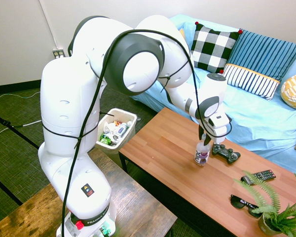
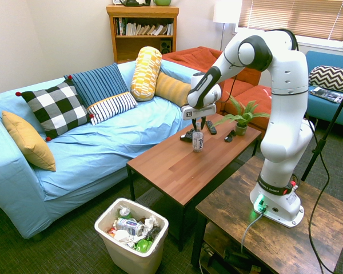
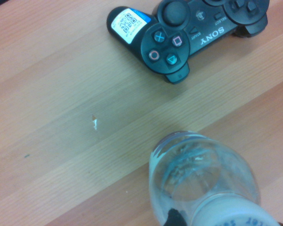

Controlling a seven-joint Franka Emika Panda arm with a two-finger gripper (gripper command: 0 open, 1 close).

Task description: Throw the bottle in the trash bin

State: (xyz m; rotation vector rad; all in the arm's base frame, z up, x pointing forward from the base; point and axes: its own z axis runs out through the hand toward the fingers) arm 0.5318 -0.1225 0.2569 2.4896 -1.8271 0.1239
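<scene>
The small clear bottle point(image 1: 202, 153) with a white cap and a dark label band stands upright on the wooden coffee table point(image 1: 172, 163), just left of the game controller. My gripper point(image 1: 205, 138) comes straight down on its top and is shut on the cap. From the other side, the bottle point(image 2: 198, 141) hangs under the gripper point(image 2: 197, 128), its base at the table surface. In the wrist view the bottle point(image 3: 203, 181) fills the lower part, seen from above. The white trash bin point(image 1: 116, 129) stands on the floor off the table's left end, and the trash bin point(image 2: 132, 235) holds several pieces of rubbish.
A black game controller point(image 1: 226, 152) lies right beside the bottle. A remote point(image 1: 258, 176), sunglasses point(image 1: 244, 203) and a potted fern point(image 1: 278, 212) occupy the table's right end. A blue sofa point(image 2: 103, 142) with cushions runs behind the table. A darker wooden table point(image 2: 274, 228) bears the arm.
</scene>
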